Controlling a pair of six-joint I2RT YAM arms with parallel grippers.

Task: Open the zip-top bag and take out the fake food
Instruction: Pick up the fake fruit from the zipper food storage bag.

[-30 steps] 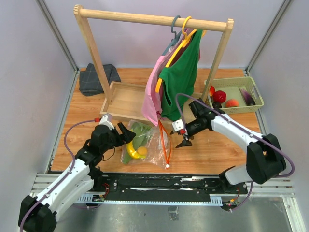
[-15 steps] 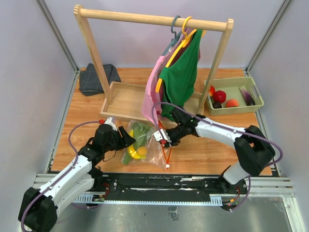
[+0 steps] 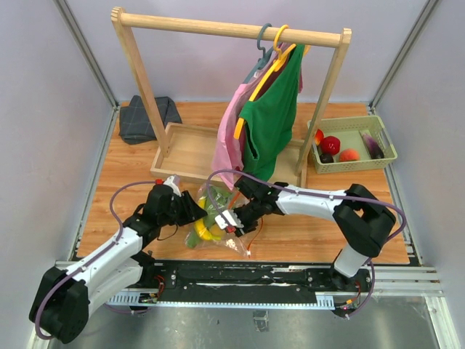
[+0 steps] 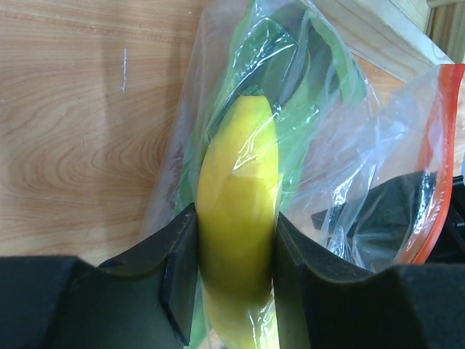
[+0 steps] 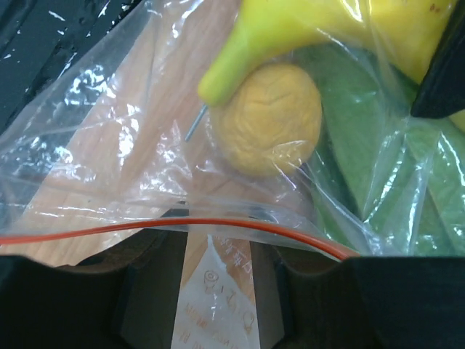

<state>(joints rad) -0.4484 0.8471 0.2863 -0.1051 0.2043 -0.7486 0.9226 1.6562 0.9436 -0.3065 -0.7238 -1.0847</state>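
Orange-red zip strip [image 5: 145, 227] is the thing to watch. It runs right across the right gripper [image 5: 221, 254], whose jaws are parted about a banana's width. Only a flap of the large clear crinkly zip-top bag [image 4: 363, 138] lies in the gap, so it looks like nothing is actually clamped. Just past those fingertips, inside the bag, sits a small round yellow fruit [image 5: 269, 116]. Long green leafy pieces [image 5: 378, 167] are off to its right, and the tip of the yellow plastic banana [image 4: 240, 160] is further ahead. The left gripper [image 4: 234, 218] is pinched snugly on that banana through the film, which steadies the rumpled bag above the wooden table [image 4: 73, 145]. My take is that the step in hand is getting the right fingers in through the mouth for the next piece. I'd go under the strip rather than over it and aim for the little yellow fruit, since it's closest and loose. Make sure no plastic gets bitten along with it, or the whole bag comes along too. The left should hold firm while the right pulls back out. Whatever comes out presumably goes in the pale green basket [image 3: 351, 166], well off behind the right arm.
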